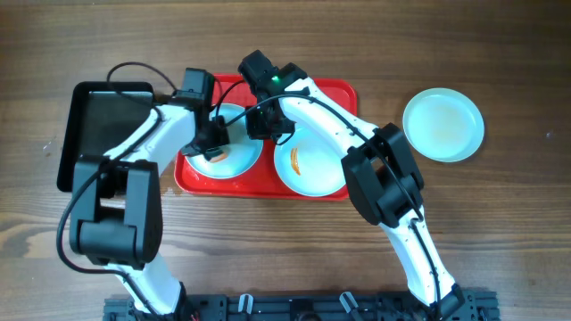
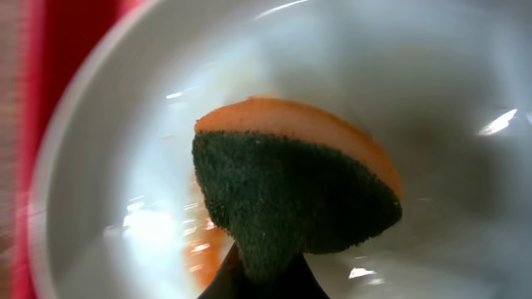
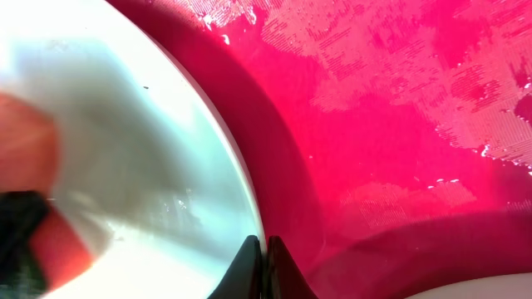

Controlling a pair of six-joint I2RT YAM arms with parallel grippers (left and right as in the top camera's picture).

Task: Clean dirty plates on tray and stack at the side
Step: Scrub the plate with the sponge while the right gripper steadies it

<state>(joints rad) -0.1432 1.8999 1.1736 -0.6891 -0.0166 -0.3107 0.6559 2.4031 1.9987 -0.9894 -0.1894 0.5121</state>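
Two pale plates lie on the red tray. The left plate carries an orange smear. My left gripper is shut on a green and orange sponge and presses it onto this plate. My right gripper is shut on the right rim of the same plate, fingers pinching its edge. The right plate has an orange smear. A third plate lies on the table to the right of the tray and looks clean.
A smaller black tray lies left of the red tray, under my left arm. Both arms cross over the red tray's back half. The wooden table surrounds the trays.
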